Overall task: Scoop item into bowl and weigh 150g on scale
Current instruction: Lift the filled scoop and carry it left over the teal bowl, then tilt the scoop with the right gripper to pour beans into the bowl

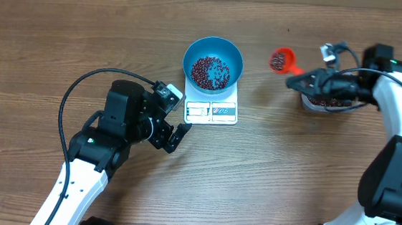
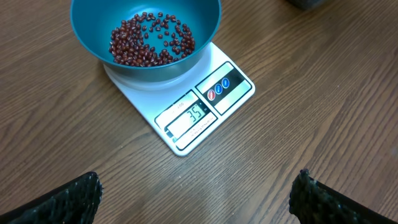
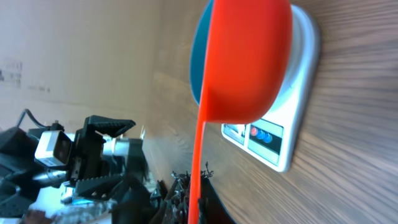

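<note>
The left gripper (image 1: 174,137) stands wide, its knobbly black fingers (image 2: 68,202) spread with nothing between them, over the brown wood-grain table (image 2: 323,112). Just ahead of it lies the scale (image 2: 140,93), a flat, smooth white square with rounded corners. Its display panel (image 2: 193,114), on the edge nearest the fingers, shows 35 beside a label (image 2: 219,89) with red and blue ovals. On the scale's far part sits the bowl (image 2: 87,25), round, deep and glossy blue, holding a thin loose layer of beans (image 2: 149,40), tiny dark red-brown ovals. The right gripper (image 1: 298,78) is clamped on the thin handle of a smooth orange plastic scoop (image 1: 280,60). The scoop's round cup sticks out past the fingertips towards the bowl, apart from it, with beans inside. Directly beneath this gripper stands a clear container (image 1: 324,103) with more beans in it
</note>
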Robot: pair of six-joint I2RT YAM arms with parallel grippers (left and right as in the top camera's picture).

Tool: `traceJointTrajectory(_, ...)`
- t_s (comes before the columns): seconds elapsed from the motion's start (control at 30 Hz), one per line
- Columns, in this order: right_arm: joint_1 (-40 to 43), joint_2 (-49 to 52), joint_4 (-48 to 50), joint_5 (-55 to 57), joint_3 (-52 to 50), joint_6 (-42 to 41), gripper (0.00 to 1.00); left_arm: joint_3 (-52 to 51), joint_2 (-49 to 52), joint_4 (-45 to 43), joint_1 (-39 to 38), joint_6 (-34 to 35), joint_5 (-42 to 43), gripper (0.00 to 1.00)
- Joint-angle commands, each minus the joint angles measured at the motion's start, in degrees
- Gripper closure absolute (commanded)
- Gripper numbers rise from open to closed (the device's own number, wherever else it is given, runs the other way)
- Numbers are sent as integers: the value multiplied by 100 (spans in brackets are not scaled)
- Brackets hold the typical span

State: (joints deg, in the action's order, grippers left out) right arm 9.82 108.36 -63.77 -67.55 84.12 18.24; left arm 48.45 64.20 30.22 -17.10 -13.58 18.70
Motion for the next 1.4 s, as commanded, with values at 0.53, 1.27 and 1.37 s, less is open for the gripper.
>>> traceJointTrajectory(0.53, -2149, -234, 2065, 2094, 184, -2267, 96, -33, 31, -7, 31, 94, 39, 1)
traceJointTrajectory(1.27, -3543, -280, 2098, 6039, 579, -1204, 96, -33, 31, -7, 31, 94, 39, 0)
traceJointTrajectory(1.37, -3689, -289, 2081, 6439, 603, -1167, 96, -33, 31, -7, 31, 94, 39, 0)
